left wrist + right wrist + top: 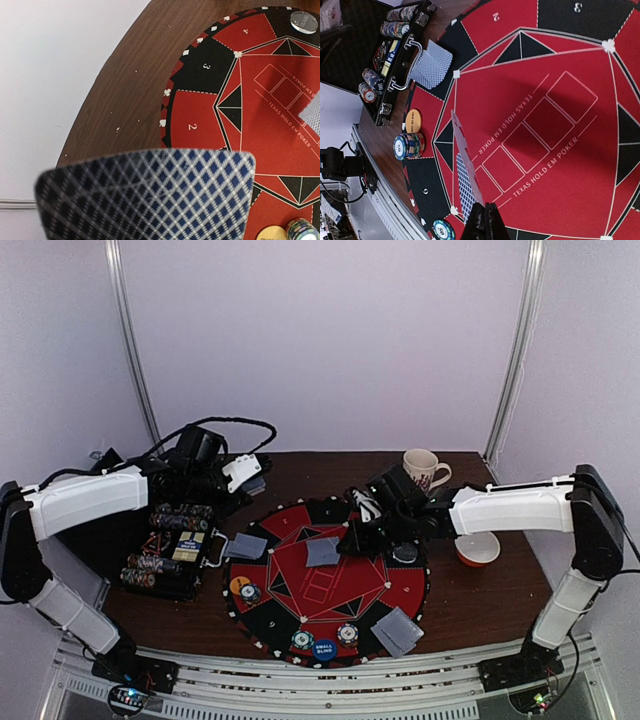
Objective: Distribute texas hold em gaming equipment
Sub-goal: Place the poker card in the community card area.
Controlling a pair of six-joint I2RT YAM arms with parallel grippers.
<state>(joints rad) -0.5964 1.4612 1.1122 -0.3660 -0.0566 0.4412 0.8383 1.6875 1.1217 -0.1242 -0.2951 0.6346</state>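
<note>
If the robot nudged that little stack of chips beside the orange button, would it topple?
Probably it would shear apart: the chip stack is several loose discs, piled beside the orange button. Any that land on edge might roll, being round.

**Colour and pattern reference for my work surface**

The poker mat (300, 585) has alternating red and black rim sectors, with white line work, numerals and "TEXAS HOLD EM POKER" lettering. The card (150, 195) back carries a dark-blue and white diamond lattice. The chip stack (409, 146) shows blue, white, green and red edge stripes. The orange button (413, 121) is orange with dark lettering; the blue button (324, 648) bears white lettering. The mug (422, 468) is white with a dark print. The bowl (477, 548) is white, orange-rimmed. The table (480, 610) is dark brown wood grain. The case (170, 550) is black. My arms (85, 500) have white shells and black joints.
</note>
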